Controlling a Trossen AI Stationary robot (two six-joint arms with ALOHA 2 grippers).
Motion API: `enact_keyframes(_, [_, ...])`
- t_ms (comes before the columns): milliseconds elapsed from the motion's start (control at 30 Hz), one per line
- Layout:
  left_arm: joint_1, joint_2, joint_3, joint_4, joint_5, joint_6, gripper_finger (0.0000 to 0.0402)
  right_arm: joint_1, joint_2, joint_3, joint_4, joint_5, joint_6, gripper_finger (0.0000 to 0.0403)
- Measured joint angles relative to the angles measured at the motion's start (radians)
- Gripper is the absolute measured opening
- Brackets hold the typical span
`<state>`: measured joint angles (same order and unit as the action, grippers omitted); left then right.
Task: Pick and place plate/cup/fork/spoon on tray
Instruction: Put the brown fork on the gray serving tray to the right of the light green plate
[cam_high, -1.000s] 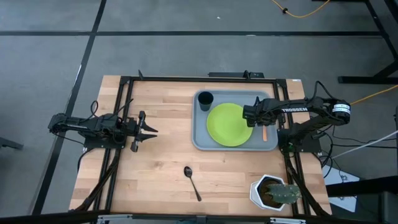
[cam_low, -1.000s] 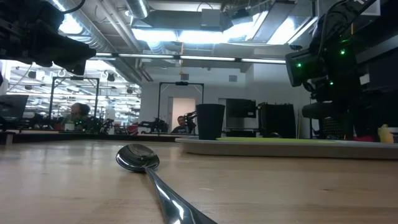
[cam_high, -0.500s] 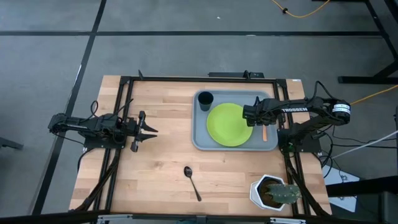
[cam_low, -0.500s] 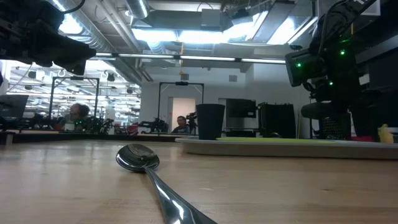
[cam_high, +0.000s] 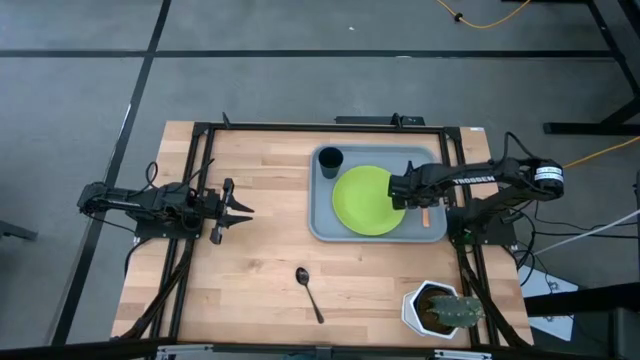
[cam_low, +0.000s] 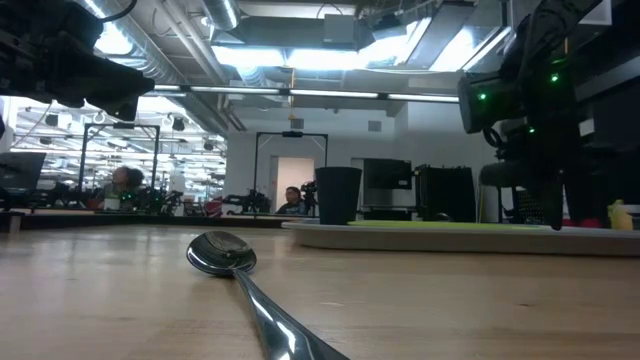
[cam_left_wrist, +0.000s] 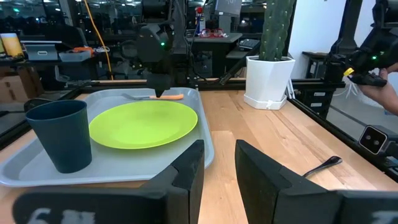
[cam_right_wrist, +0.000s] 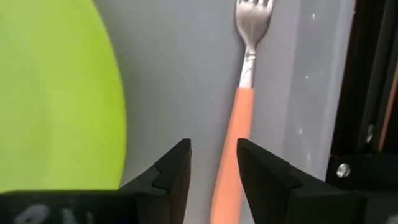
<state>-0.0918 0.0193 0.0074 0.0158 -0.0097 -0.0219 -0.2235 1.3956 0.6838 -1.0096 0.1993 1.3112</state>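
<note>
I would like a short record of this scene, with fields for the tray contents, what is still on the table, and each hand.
on tray: grey-blue rectangular tray holds lime-green round plate, dark cylindrical cup, orange-handled fork
on table: dark metal spoon
right hand: open, above the fork
left hand: empty, over bare wood, away from tray

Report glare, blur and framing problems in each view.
Low view: ceiling lights blow out; spoon handle blurs toward the lens. Right wrist view: fork handle soft, plate cropped. Left wrist view: own tool blurred, tray sharp. High view: even light.
</note>
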Motion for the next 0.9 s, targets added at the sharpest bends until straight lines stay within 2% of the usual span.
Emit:
enact_keyframes(300, [0.000, 0.000, 0.000, 0.000, 0.000, 0.000, 0.0083, 0.097, 0.000, 0.000, -0.013, -0.020, 0.106, 0.0122])
enact_keyframes(533, [0.000, 0.000, 0.000, 0.000, 0.000, 0.000, 0.0083, 0.125, 0.000, 0.000, 0.000, -0.021, 0.133, 0.0090])
enact_keyframes(900, [0.000, 0.000, 0.000, 0.000, 0.000, 0.000, 0.0083, 0.142, 0.060, 0.000, 0.012, -0.045, 0.152, 0.0087])
